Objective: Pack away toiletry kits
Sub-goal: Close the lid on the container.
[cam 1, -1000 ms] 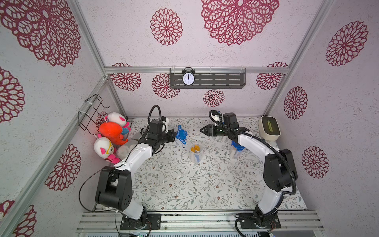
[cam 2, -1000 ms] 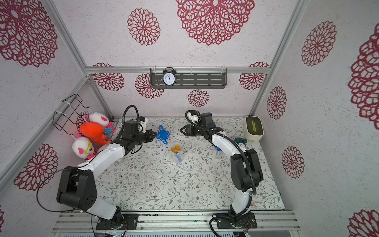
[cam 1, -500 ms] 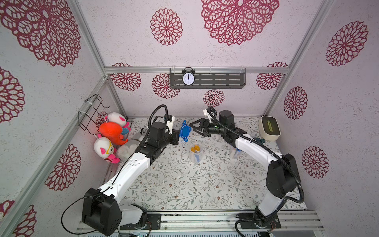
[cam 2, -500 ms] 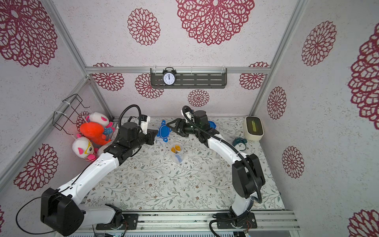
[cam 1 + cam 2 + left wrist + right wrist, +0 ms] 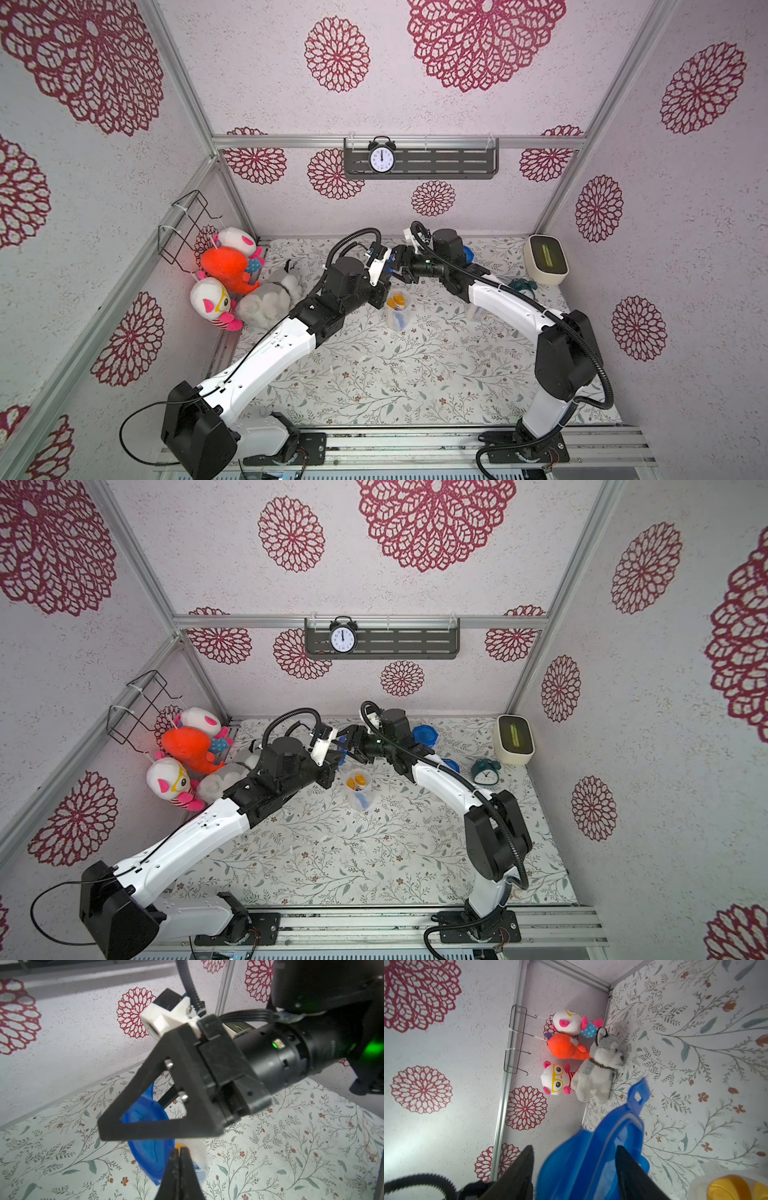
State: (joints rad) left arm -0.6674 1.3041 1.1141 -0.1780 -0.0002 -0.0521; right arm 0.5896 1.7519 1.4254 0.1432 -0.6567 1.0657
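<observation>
An open clear jar [image 5: 397, 311] [image 5: 359, 791] stands on the floral mat, with orange-yellow caps and a blue toothbrush inside. Just behind and above it a blue lid [image 5: 388, 266] [image 5: 341, 750] hangs on edge. My left gripper [image 5: 334, 762] [image 5: 179, 1151] is shut on the lid's [image 5: 149, 1147] rim. From the other side my right gripper [image 5: 353, 748] [image 5: 574, 1148] straddles the lid [image 5: 591, 1157], jaws open, with a gap showing beside one finger. The jar [image 5: 726, 1184] shows at the edge of the right wrist view.
A second blue lid [image 5: 424, 735] and a third one [image 5: 451, 766] lie behind the right arm, near a teal alarm clock [image 5: 484, 771] and a white box [image 5: 545, 259]. Plush toys [image 5: 232, 270] and a grey husky [image 5: 270, 297] fill the back left corner.
My left arm has carried the blue lid rightward to above the jar. My right arm swung left to meet it and its jaws now stand around the lid.
</observation>
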